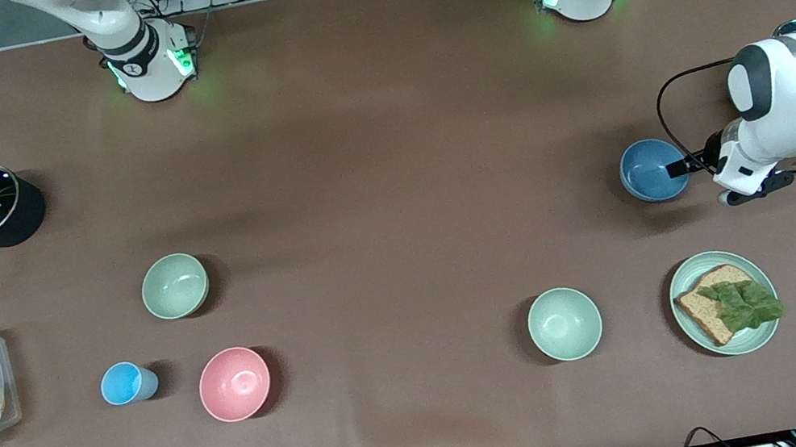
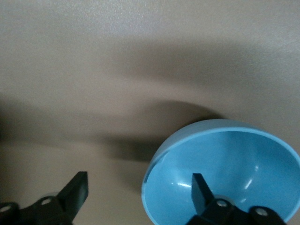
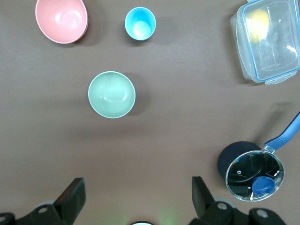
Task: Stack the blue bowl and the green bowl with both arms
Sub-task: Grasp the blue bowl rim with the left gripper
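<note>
Tabletop: left hand (image 2: 140, 190) astride blue bowl (image 2: 225, 168) rim.

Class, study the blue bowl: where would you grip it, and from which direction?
Grip the blue bowl by its thin rim, coming from above: it sits upright and open. The left end effector is open, one finger inside the rim, the other outside.

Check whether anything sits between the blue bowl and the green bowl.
Nothing visible does. Only bare table lies between the blue bowl and the green bowl. The left gripper is open around the blue bowl's rim; the right gripper waits open near the pot.
</note>
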Tool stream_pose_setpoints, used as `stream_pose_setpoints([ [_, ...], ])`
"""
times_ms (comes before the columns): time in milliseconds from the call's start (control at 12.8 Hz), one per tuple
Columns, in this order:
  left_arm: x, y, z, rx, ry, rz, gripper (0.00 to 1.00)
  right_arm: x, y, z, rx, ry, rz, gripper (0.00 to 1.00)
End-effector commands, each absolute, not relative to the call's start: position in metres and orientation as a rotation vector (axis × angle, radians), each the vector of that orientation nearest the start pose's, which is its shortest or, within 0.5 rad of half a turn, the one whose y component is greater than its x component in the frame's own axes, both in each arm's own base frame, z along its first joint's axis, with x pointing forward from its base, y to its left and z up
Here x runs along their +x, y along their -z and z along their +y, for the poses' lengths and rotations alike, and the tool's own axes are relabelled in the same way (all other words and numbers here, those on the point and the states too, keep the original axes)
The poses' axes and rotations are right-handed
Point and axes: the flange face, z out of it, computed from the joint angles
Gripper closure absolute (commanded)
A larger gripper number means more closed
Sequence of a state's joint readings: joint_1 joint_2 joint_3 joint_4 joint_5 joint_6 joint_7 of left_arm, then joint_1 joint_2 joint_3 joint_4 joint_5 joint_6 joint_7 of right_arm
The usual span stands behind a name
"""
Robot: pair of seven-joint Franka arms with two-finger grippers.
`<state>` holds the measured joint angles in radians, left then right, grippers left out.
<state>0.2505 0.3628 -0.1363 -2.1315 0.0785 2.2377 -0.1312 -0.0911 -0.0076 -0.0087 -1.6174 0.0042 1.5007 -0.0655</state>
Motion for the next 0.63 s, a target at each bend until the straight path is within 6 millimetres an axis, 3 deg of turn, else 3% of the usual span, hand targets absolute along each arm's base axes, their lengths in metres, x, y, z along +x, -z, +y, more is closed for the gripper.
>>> stream_pose_setpoints([
  [0, 0.5385, -0.2129, 0.0655, -3.094, -0.389, -0.252, 0.23, 0.5403, -0.6009, -0.0511, -3.131, -0.178, 0.075, 0.0],
  [313, 0.5391, -0.209, 0.0654, -3.096, -0.386, -0.252, 0.42, 0.5403, -0.5999, -0.0519, -3.13, -0.185, 0.077, 0.0],
  [548, 0.5398, -0.2095, 0.0646, -3.096, -0.384, -0.252, 0.71, 0.54, -0.5996, -0.0519, -3.129, -0.19, 0.077, 0.0],
])
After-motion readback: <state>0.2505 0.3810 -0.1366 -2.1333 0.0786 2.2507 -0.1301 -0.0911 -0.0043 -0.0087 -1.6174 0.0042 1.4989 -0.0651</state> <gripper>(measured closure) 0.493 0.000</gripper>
